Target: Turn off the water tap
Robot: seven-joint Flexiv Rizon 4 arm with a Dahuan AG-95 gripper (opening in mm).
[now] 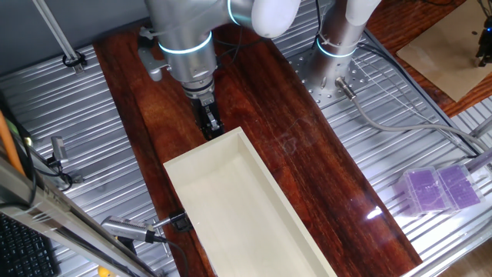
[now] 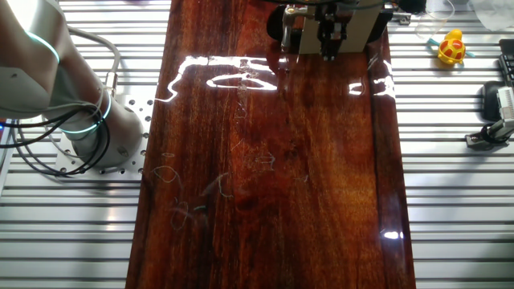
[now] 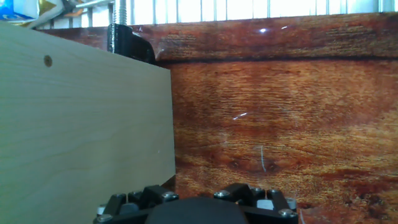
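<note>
We are not finding the water tap with any certainty, so its place, its direction, its long axis and its look are staying untold. The only candidate is a metal cylinder [image 1: 127,229] lying in one fixed view beside a black C-clamp [image 1: 181,222], which is gripping the left wall of a cream open box [image 1: 201,151]. That cylinder is running roughly crosswise to the box, one end toward the clamp. It is grey and shiny, and too small for us to say more.

The box is sitting on a glossy dark red wooden board [image 1: 323,169], which is lying on a ribbed aluminium table [image 1: 400,138]. A purple plastic case [image 1: 438,188] is resting on the ribs to the right. In the other fixed view, the board [image 2: 273,160] is catching bright reflections, a yellow toy [image 2: 451,48] is lying on the ribs [image 2: 458,201], and the arm's base [image 2: 88,128] is standing at the left.

The gripper [image 1: 211,127] is hanging fingers-down just at the near end wall of the box, well above the board. It is also showing at the top of the other fixed view [image 2: 329,50]. We cannot tell how far its fingers are parted. The hand view is showing only the gripper's body, the box wall [image 3: 81,124] at left, the clamp [image 3: 129,43] beyond it, and bare board [image 3: 280,124].
</note>
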